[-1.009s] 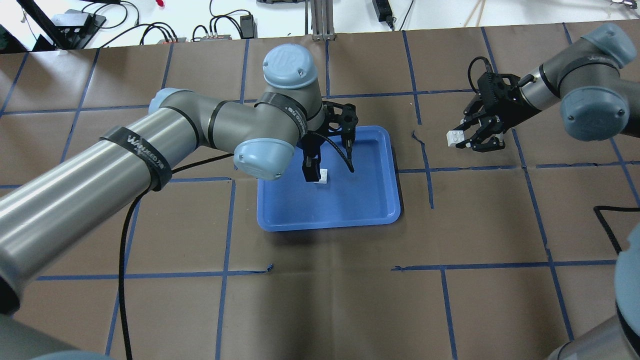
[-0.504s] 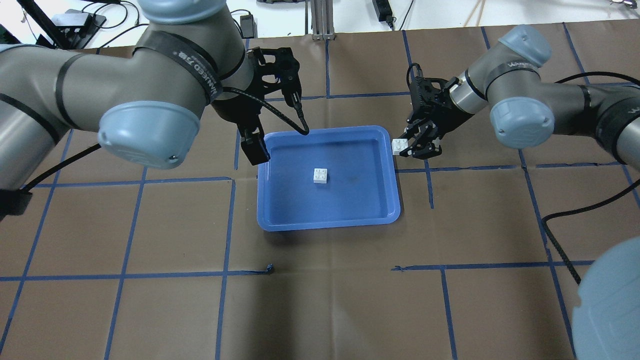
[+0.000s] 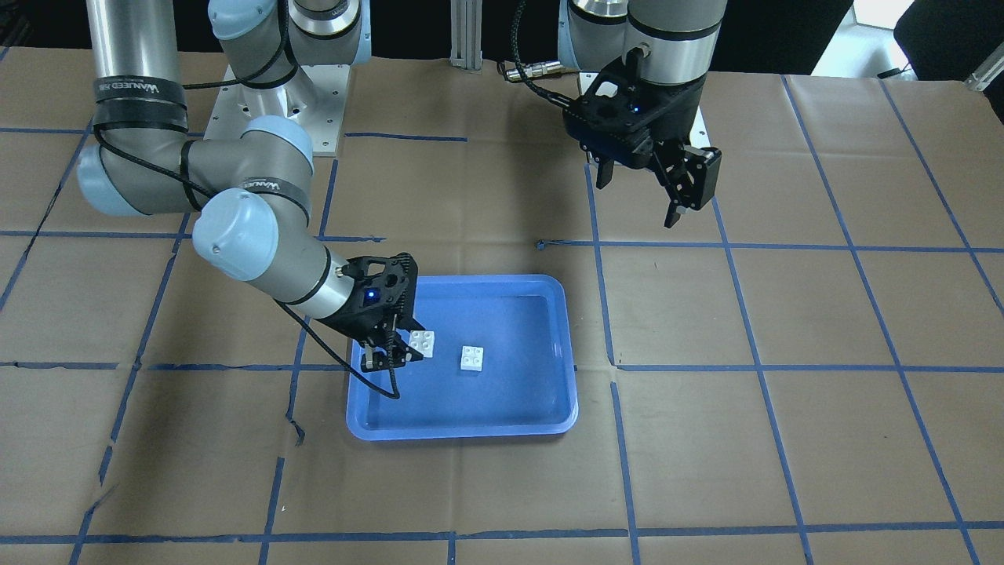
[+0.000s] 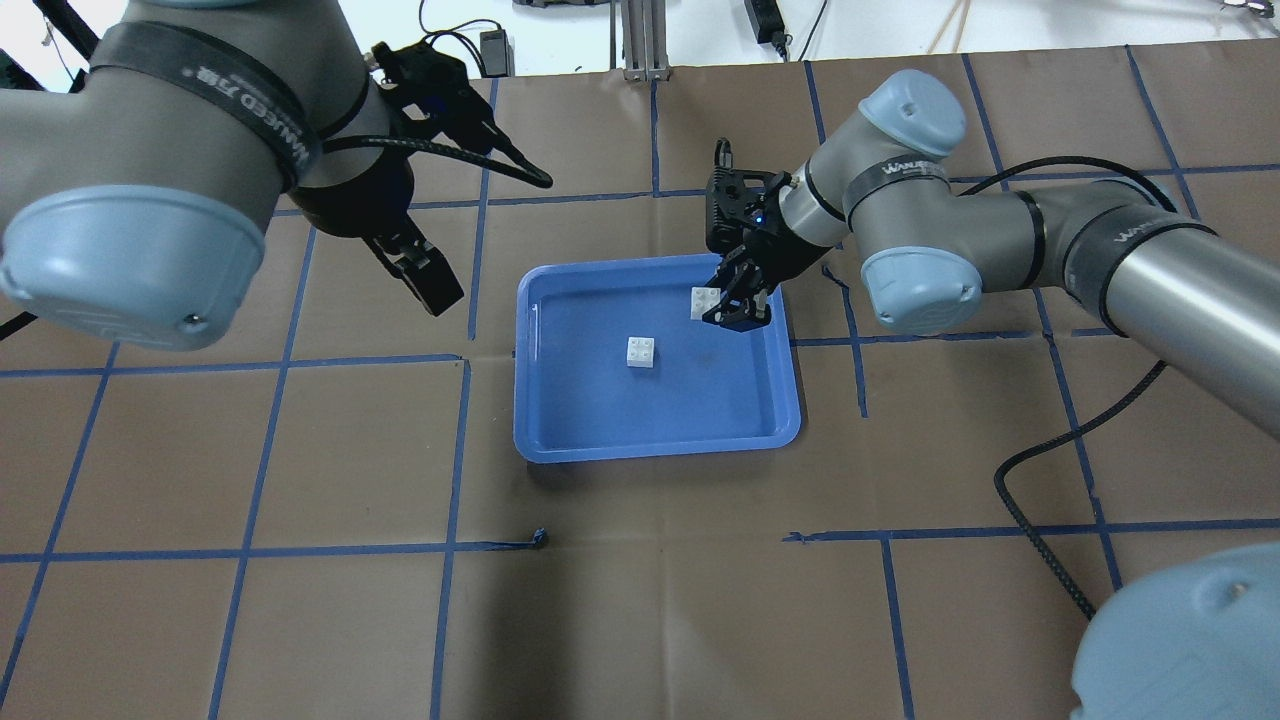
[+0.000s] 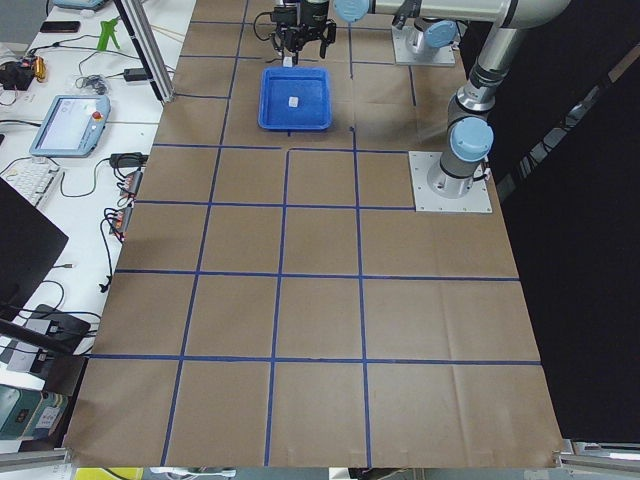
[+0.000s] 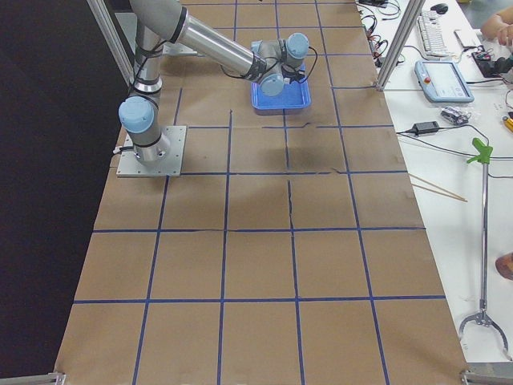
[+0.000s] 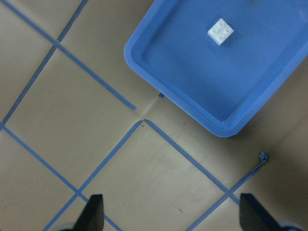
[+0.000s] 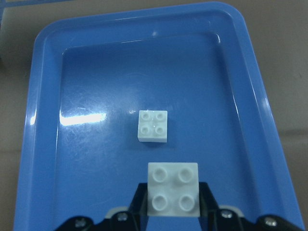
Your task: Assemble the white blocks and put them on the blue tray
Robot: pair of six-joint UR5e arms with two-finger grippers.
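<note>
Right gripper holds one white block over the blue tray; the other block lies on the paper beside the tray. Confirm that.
One point is wrong: the other block lies inside the blue tray, not beside it, as the overhead view shows. The right gripper does hold a white block over the tray.

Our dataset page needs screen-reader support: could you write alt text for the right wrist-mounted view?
The right claw holds a white block, studs up, over the blue tray. A second white block lies loose on the tray floor just ahead of it, not yet joined.
</note>
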